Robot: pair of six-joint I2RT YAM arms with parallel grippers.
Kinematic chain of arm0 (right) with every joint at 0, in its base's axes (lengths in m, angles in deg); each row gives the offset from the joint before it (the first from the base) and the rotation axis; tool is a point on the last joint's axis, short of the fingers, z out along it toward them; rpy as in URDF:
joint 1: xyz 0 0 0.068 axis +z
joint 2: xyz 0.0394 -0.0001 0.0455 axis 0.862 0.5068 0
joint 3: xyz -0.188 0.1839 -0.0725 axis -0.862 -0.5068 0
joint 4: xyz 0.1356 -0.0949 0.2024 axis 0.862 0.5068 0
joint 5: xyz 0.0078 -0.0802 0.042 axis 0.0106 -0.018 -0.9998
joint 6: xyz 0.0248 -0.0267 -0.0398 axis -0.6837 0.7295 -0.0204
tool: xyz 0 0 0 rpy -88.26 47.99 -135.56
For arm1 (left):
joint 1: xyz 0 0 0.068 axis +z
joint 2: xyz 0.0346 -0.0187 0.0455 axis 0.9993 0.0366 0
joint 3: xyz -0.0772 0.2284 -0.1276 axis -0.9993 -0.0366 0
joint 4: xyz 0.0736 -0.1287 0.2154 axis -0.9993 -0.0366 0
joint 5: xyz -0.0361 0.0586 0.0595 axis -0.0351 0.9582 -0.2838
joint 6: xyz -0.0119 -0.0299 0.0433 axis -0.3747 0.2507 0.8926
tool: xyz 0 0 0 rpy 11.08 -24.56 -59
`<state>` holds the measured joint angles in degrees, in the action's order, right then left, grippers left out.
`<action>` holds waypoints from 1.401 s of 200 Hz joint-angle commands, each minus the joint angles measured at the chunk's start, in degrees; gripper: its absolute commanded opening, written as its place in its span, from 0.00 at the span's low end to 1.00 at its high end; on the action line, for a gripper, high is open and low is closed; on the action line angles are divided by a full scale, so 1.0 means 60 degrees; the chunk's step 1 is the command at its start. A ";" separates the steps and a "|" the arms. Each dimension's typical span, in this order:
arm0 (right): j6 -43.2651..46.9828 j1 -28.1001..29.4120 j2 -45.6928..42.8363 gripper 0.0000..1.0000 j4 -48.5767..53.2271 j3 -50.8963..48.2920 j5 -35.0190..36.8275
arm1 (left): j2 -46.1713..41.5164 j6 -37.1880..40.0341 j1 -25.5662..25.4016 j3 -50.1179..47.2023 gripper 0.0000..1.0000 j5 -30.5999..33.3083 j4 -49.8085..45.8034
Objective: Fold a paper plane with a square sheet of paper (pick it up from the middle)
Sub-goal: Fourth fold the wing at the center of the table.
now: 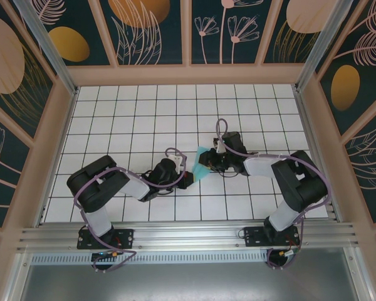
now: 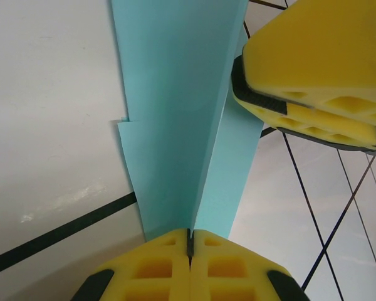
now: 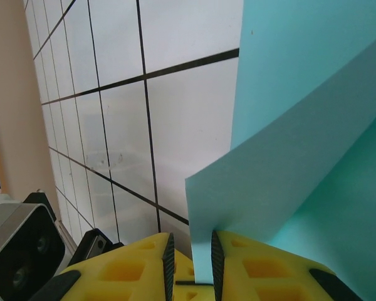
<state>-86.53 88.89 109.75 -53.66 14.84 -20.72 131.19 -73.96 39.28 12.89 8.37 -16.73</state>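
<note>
Black-and-white left arm (image 1: 106,185) and right arm (image 1: 291,182) trail purple cables (image 1: 79,195); left gripper (image 2: 189,235) and right gripper (image 3: 191,244) have yellow fingers (image 2: 156,269).

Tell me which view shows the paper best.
Left wrist: the paper runs lengthwise, centre crease and layered folds plain. Right wrist shows one flap's edge close up; top external, a small cyan patch.

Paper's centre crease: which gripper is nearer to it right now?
Left. The left gripper is shut right on the centre crease of the paper; the right gripper straddles the edge of a side flap, off the crease.
</note>
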 commanded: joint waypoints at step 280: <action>0.0349 -0.0214 0.1679 0.22 0.0239 0.0564 0.0546 | -0.0082 -0.0300 0.0058 0.0269 0.11 0.0316 -0.1765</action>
<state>-85.09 88.04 118.86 -53.62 19.34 -21.29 130.47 -76.86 39.44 14.62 8.78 -21.21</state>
